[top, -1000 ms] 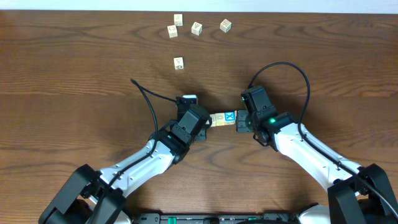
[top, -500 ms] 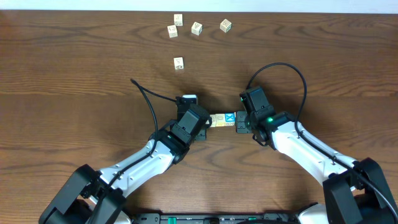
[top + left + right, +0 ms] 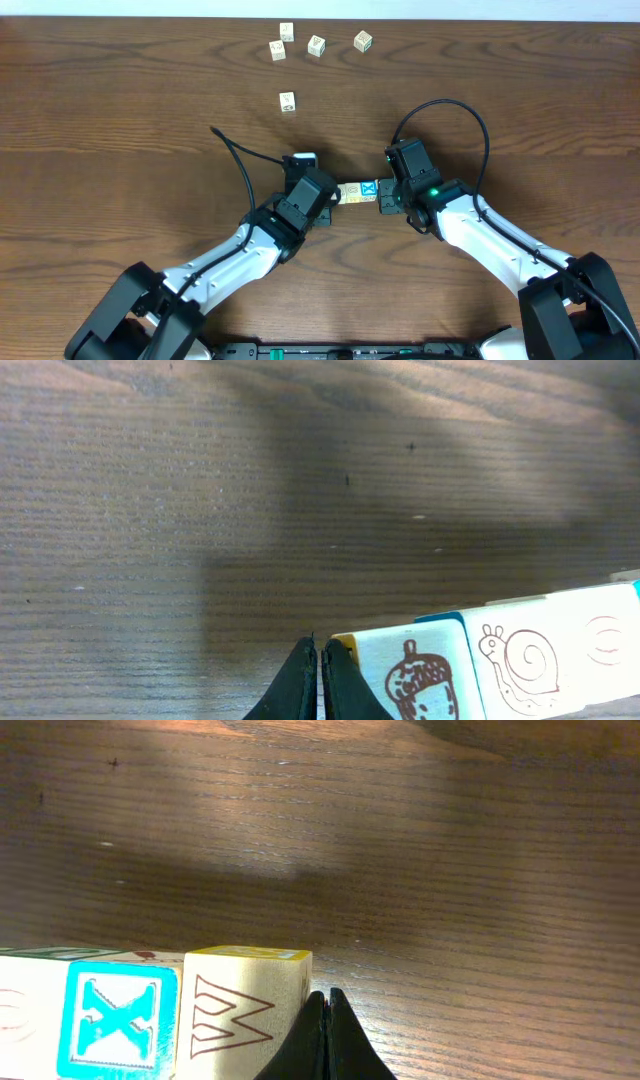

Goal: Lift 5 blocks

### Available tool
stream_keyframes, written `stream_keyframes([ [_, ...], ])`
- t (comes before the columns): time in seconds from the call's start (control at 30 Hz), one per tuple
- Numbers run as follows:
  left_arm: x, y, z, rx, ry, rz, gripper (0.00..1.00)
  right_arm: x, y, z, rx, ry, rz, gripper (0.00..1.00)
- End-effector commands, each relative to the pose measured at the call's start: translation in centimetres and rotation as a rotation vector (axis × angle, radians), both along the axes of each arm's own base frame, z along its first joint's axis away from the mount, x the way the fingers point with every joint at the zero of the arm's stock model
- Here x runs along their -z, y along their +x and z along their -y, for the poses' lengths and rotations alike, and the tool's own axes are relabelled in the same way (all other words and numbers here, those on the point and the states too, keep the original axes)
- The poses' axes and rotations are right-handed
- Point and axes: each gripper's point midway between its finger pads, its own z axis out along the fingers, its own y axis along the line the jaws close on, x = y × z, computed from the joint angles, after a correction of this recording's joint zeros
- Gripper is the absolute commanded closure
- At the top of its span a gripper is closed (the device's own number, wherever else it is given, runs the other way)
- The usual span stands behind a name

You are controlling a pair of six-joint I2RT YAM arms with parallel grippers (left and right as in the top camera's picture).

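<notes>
blocks [image 3: 358, 191]: row unmoved over the last second | left gripper [image 3: 320, 678], right gripper [image 3: 328, 1032]: jaws pressed together, butting the row's ends | squeeze steady, lift likely next

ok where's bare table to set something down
Bare wood: the left third of the table and the right side beyond the cable. Also a band between the single cube and the row of blocks. Crowded: centre, where left end effector and right end effector flank that row, and the far-edge cube cluster.
</notes>
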Motion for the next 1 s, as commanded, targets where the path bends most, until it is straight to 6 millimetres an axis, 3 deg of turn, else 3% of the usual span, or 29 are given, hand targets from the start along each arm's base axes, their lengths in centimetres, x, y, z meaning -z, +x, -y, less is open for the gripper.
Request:
stream_keyframes([
  [0.0, -3.5, -2.6, 9.3, 0.260, -0.291, -0.051, 0.93, -2.8, -4.6, -10.3, -0.338, 0.351, -0.112, 0.99],
  [0.37, -3.4, -2.6, 9.4, 0.258, -0.296, -0.052, 0.93, -2.8, -4.7, -10.3, -0.338, 0.351, -0.112, 0.99],
  [0.73, -3.4, -2.6, 9.4, 0.258, -0.295, -0.053, 0.93, -2.9, -5.3, -11.5, -0.380, 0.343, -0.095, 0.99],
  [0.97, -3.4, -2.6, 9.4, 0.258, -0.295, -0.053, 0.93, -1.6, -5.3, -11.3, -0.363, 0.324, -0.123, 0.99],
])
